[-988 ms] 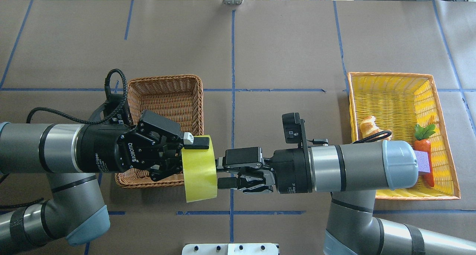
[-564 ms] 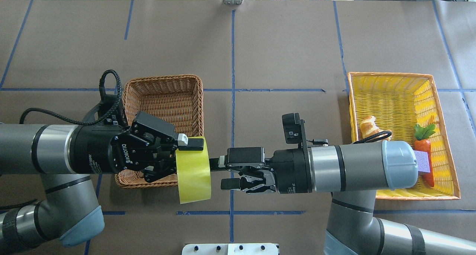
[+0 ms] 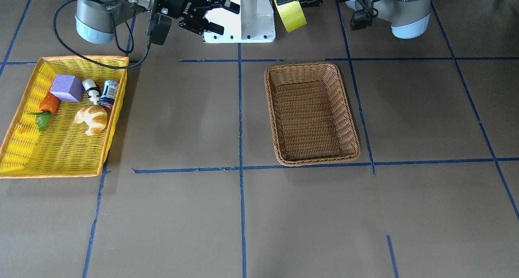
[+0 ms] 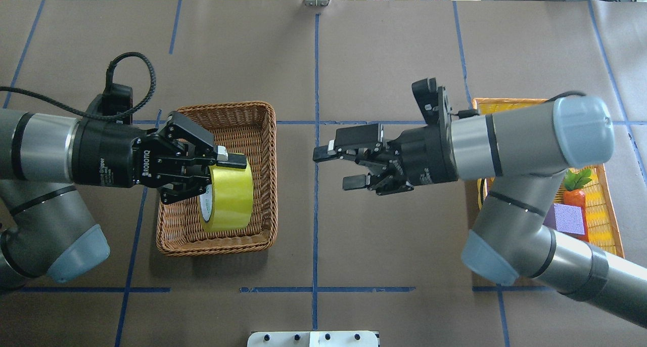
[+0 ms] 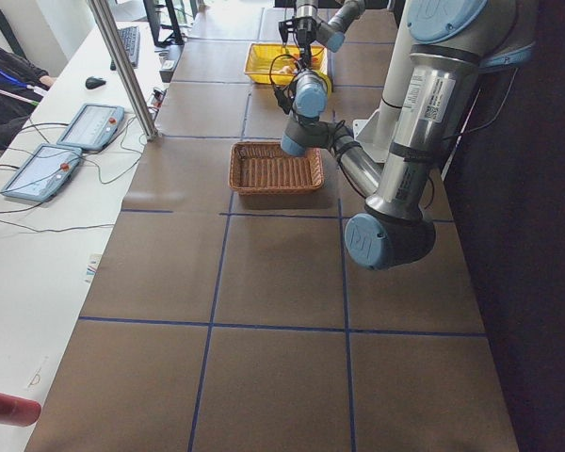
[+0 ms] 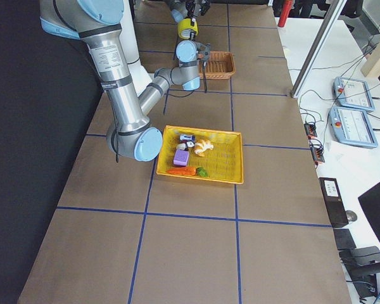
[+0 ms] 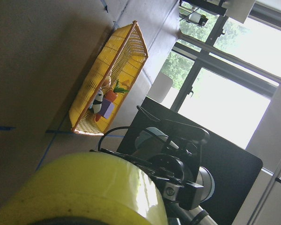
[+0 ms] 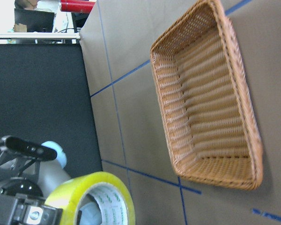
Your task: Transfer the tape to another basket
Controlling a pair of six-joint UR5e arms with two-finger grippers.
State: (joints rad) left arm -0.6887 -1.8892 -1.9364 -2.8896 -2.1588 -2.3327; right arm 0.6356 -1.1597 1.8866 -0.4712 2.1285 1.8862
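Note:
The yellow tape [image 4: 233, 198] is held by its wall in my left gripper [image 4: 222, 174], which is shut on it, one finger over the outside and one in the core. In the overhead view it hangs over the near half of the brown wicker basket [image 4: 268, 134]. The front view shows the tape [image 3: 290, 18] high above the table, the basket [image 3: 352, 120] empty. My right gripper [image 4: 333, 169] is open and empty, to the right of the basket over bare table. The right wrist view shows the tape [image 8: 91, 190] and the basket [image 8: 253, 140].
The yellow plastic basket [image 3: 61, 152] with the orange rim lies on my right side. It holds a croissant [image 3: 92, 118], a purple block [image 3: 66, 87], a carrot [image 3: 48, 103] and a small jar [image 3: 108, 93]. The robot's white base [image 3: 251, 14] is at the near edge.
My left arm has carried the tape left and away from me, from the table's middle to over the brown basket. My right gripper, open, has drawn back to the right, away from the tape.

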